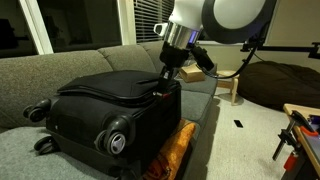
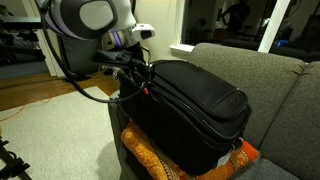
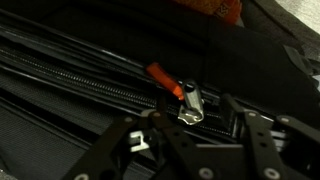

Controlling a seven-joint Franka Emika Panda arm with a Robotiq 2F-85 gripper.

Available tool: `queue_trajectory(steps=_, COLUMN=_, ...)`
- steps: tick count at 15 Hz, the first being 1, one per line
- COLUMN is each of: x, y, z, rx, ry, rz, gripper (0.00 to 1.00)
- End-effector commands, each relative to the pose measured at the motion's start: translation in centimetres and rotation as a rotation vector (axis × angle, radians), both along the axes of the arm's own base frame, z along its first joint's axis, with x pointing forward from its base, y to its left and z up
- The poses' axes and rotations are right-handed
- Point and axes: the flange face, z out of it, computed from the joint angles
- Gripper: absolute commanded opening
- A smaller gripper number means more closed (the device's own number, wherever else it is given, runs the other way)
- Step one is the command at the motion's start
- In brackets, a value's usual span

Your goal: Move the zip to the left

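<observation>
- The zip, a silver slider with an orange tab, sits just right of centre in the wrist view.
- It rides on a dark toothed track that runs from the upper left to the lower right of that view.
- The fingers come in from the bottom edge and stand apart, one on each side of the zip. There is a gap to it, and they grip nothing.
- In both exterior views the arm reaches down to one edge of the suitcase. The zip is small but can be made out there.
- The black suitcase lies flat on a grey sofa, with its wheels towards the lower left in an exterior view.
- An orange patterned cloth shows from under the suitcase, at the bottom of both exterior views.
</observation>
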Motion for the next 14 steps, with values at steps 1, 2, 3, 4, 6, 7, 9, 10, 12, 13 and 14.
queue_trajectory(steps=1, x=0.3, y=-0.2, z=-0.2, rx=-0.002, ry=0.019, rz=-0.009, gripper=0.28)
queue_trajectory(steps=2, x=0.4, y=-0.3, z=-0.2, rx=-0.002, ry=0.019, rz=-0.010, gripper=0.20)
queue_trajectory(steps=3, x=0.4, y=-0.4, z=-0.1, rx=-0.002, ry=0.018, rz=-0.011, gripper=0.15)
queue_trajectory(steps=4, x=0.4, y=-0.3, z=0.0, rx=-0.001, ry=0.015, rz=-0.009, gripper=0.08)
queue_trajectory(steps=6, x=0.4, y=0.2, z=0.2, rx=-0.003, ry=0.013, rz=0.004, gripper=0.02)
queue_trajectory(steps=7, x=0.3, y=0.5, z=0.2, rx=-0.006, ry=0.014, rz=0.013, gripper=0.06)
queue_trajectory(steps=9, x=0.2, y=1.0, z=0.5, rx=-0.012, ry=0.010, rz=0.034, gripper=0.04)
queue_trajectory(steps=10, x=0.2, y=1.3, z=0.7, rx=-0.018, ry=0.005, rz=0.047, gripper=0.05)
queue_trajectory(steps=12, x=0.0, y=1.8, z=1.0, rx=-0.030, ry=-0.001, rz=0.071, gripper=0.03)
queue_trajectory(steps=13, x=-0.2, y=2.1, z=1.0, rx=-0.035, ry=-0.002, rz=0.084, gripper=0.00)
queue_trajectory(steps=14, x=-0.2, y=2.3, z=1.2, rx=-0.043, ry=-0.007, rz=0.097, gripper=0.00)
